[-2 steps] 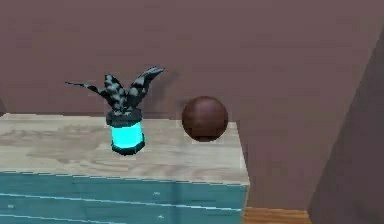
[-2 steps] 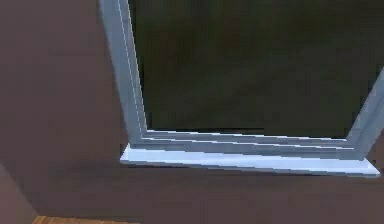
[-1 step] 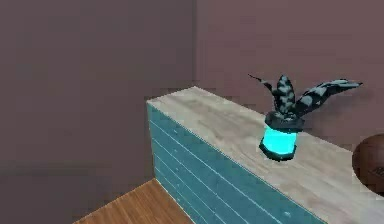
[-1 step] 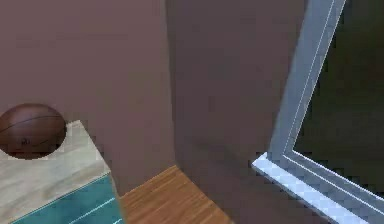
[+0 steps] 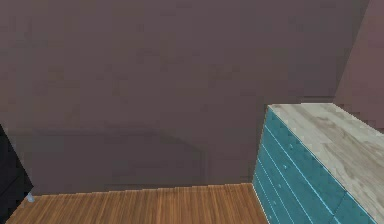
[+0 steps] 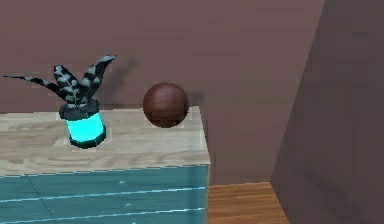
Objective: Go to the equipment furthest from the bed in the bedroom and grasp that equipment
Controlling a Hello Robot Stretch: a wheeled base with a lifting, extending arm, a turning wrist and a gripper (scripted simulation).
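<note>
Wood floor [image 5: 140, 206] lies open beside the dresser [image 5: 300, 178], ball [image 6: 165, 104] near its end.

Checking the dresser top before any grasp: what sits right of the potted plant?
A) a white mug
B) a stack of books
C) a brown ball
C: a round brown ball rests on the dresser top, right of the striped plant.

One teal dresser [image 6: 120, 152], one striped-leaf plant [image 6: 80, 105] in a cyan pot, one brown ball [image 6: 165, 104] at the plant's three o'clock, one dark object [image 5: 10, 170].
</note>
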